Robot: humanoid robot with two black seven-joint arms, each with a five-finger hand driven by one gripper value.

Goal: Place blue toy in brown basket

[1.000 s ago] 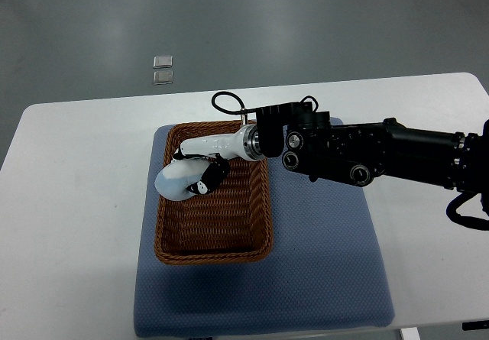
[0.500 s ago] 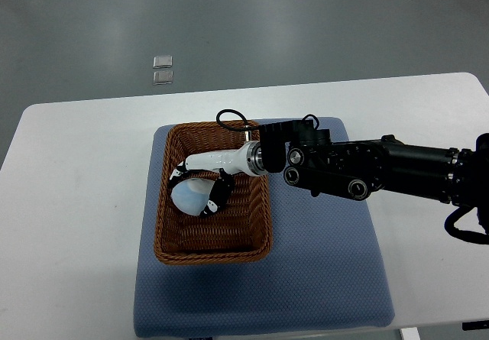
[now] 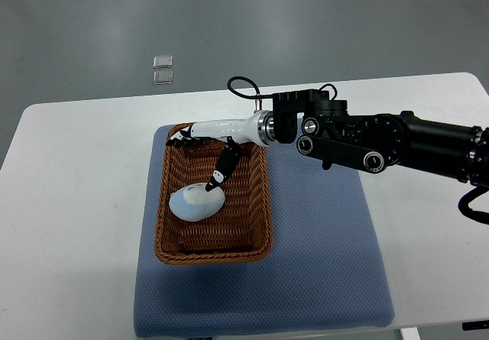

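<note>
The pale blue toy (image 3: 195, 202) lies inside the brown wicker basket (image 3: 252, 252), left of its middle. My right hand (image 3: 205, 147) reaches in from the right over the basket's far end. Its fingers are spread and hold nothing. One dark finger (image 3: 224, 166) hangs down with its tip just above the toy's upper right edge; I cannot tell whether it touches. The other fingers (image 3: 177, 142) lie over the basket's far left rim. The left arm is out of view.
The basket sits on a blue mat (image 3: 321, 263) on a white table (image 3: 69, 202). The right arm's dark forearm (image 3: 397, 141) crosses above the mat's far right part. Two small clear squares (image 3: 163, 69) lie on the grey floor beyond the table.
My right hand let go of the blue toy, which now lies in the basket. The hand opened and rose toward the basket's far end, and the forearm drew back a little.
</note>
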